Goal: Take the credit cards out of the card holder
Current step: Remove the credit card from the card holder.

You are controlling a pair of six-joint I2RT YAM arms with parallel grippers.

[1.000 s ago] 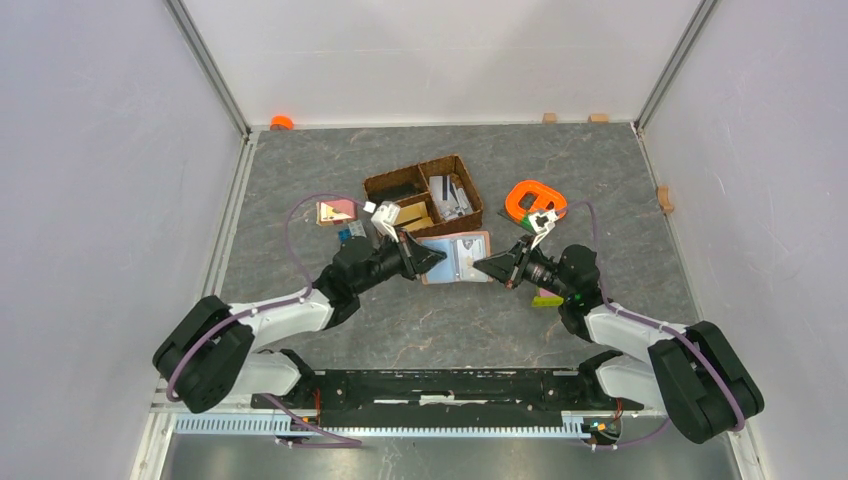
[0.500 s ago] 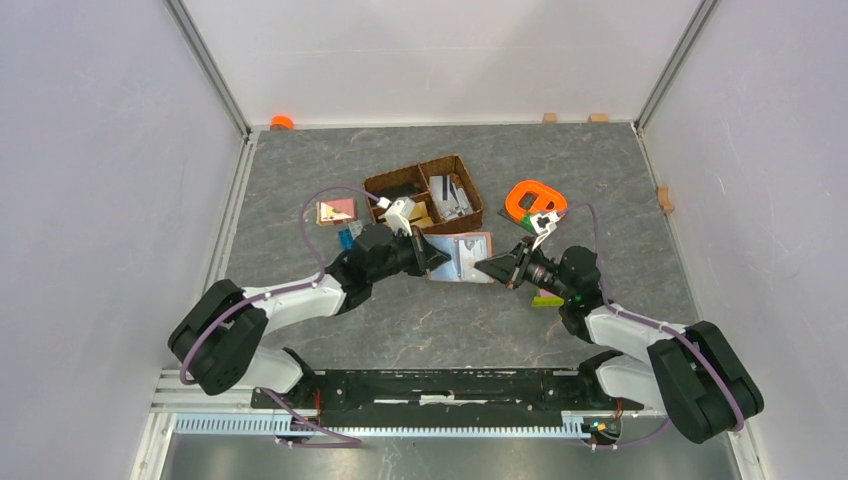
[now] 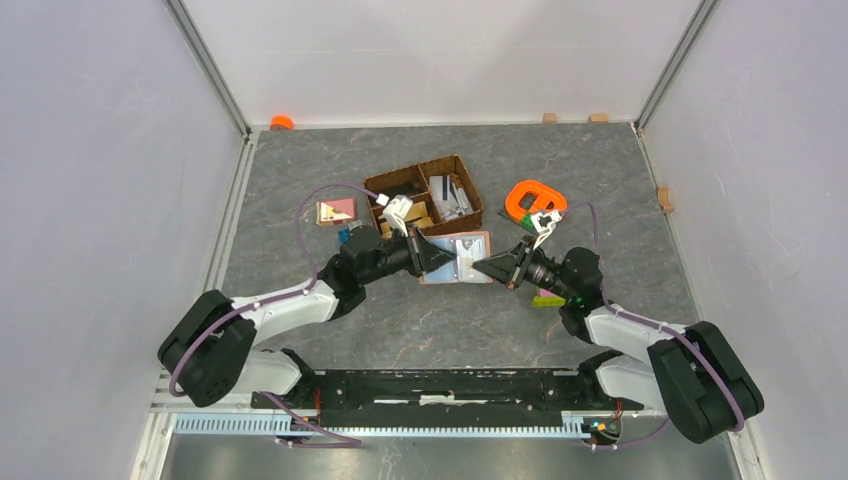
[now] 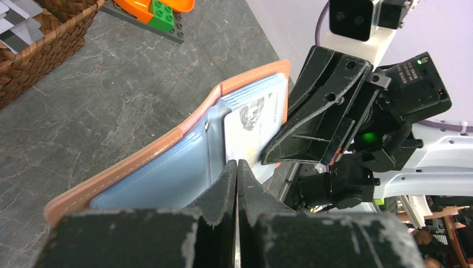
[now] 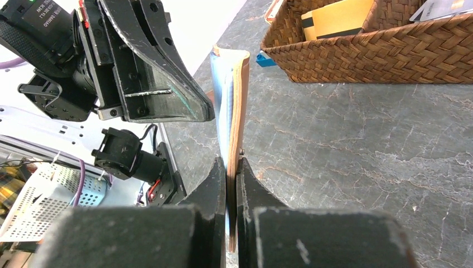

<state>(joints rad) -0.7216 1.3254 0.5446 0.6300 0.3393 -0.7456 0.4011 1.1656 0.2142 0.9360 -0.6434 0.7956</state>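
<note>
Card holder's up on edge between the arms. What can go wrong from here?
1. The left end effector is shut against the sleeve beside the white card; it may pinch sleeve, not card, and drag the card holder.
2. The right end effector grips only one thin edge; a pull could twist it free.

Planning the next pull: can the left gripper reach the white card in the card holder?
Likely yes: the right gripper clamps the card holder open, and the left gripper, shut, has its tips at the white card.

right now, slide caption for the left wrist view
Left gripper shut at the edge of a white card while right gripper clamps the open card holder.
</note>
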